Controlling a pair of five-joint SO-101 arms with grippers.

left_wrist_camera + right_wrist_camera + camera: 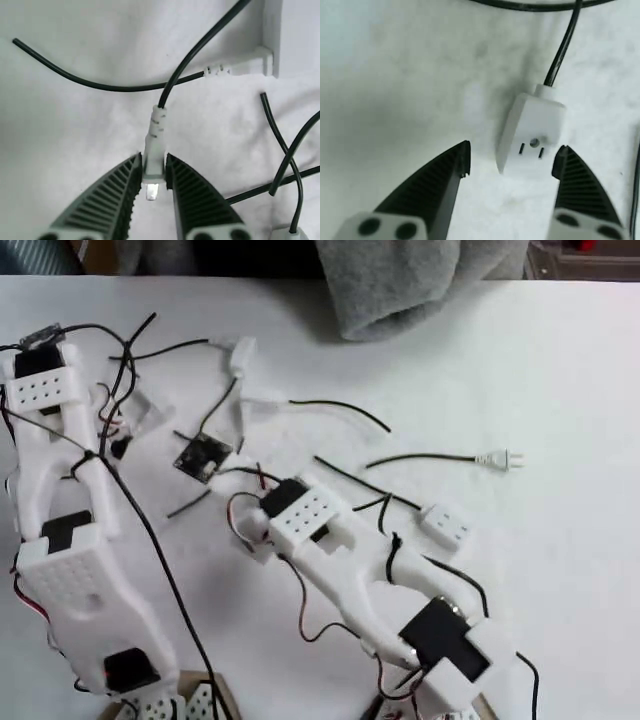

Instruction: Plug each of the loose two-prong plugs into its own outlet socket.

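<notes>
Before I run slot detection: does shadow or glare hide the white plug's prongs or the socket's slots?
Right wrist view: the white rectangular socket block throws a soft shadow, both dark slots readable. Left wrist view: the white two-prong plug in the left gripper has a bright glint on its metal prong.

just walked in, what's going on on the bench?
The left hand is shut on a white two-prong plug, not yet plugged in. The right hand is open around an outlet socket, not gripping it. A second plug lies loose on the table.
</notes>
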